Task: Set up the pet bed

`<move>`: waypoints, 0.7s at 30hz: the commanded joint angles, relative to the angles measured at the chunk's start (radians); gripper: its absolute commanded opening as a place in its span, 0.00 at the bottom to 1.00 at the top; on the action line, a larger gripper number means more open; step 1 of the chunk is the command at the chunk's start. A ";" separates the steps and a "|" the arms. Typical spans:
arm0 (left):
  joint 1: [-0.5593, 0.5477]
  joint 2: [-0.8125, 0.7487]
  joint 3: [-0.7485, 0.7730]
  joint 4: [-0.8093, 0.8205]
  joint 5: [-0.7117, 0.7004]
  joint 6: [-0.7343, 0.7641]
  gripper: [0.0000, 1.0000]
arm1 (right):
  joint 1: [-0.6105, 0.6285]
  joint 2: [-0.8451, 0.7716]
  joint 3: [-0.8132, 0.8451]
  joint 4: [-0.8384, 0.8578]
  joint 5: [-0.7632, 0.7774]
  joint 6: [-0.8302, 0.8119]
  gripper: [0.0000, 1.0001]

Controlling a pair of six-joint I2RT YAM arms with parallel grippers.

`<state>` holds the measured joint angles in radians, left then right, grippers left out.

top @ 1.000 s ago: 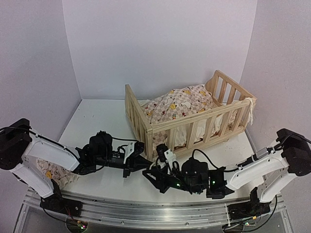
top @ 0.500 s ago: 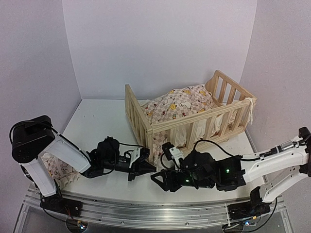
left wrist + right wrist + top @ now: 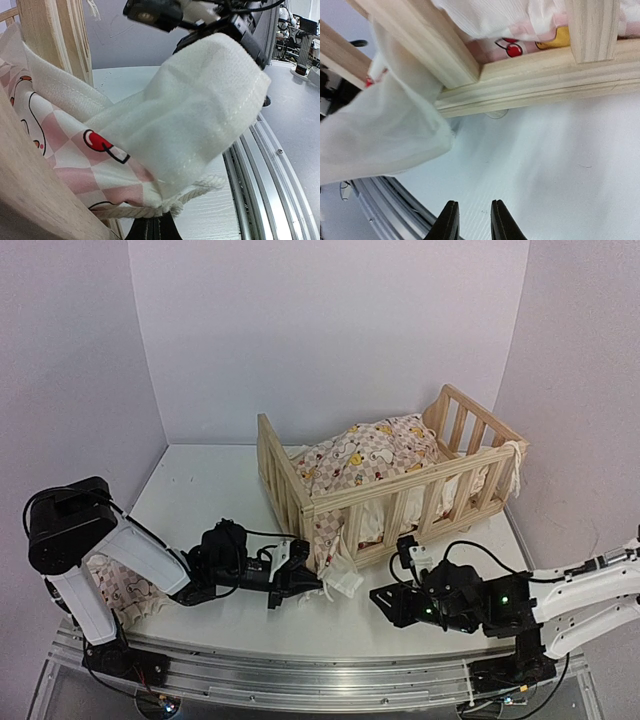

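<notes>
Near edge first: the right gripper [image 3: 385, 600] hovers low over the tabletop [image 3: 200, 490]. Its fingers are a slit apart with nothing between them, at 5 o'clock from the bed's corner post [image 3: 308, 525]. Over at 7 o'clock from that post, the left gripper [image 3: 303, 580] is clamped tight on the tie string [image 3: 165, 207] of the cushion [image 3: 370, 455]. The white ruffle [image 3: 342, 578] juts out past the post toward 5 o'clock. Farther back, the pet bed [image 3: 400, 495] stands at 1 o'clock on the tabletop, turned at an angle. The checked cushion is heaped inside it, mounded above the rails, with cloth showing between the slats.
</notes>
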<state>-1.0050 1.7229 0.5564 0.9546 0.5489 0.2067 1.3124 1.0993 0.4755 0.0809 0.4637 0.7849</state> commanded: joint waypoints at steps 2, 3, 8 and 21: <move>0.002 0.003 0.035 0.043 0.018 0.021 0.00 | -0.073 0.174 -0.043 0.450 -0.129 -0.087 0.24; 0.002 0.002 0.036 0.041 0.019 0.025 0.00 | -0.082 0.217 -0.036 0.518 -0.160 -0.101 0.24; 0.003 -0.003 0.038 0.032 0.014 0.031 0.00 | -0.114 0.363 0.020 0.709 -0.290 -0.109 0.28; 0.006 -0.021 0.042 0.037 0.016 0.019 0.00 | -0.127 0.468 0.056 0.812 -0.373 -0.083 0.32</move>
<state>-1.0046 1.7226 0.5571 0.9535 0.5495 0.2203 1.1973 1.5415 0.4923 0.8269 0.1197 0.7001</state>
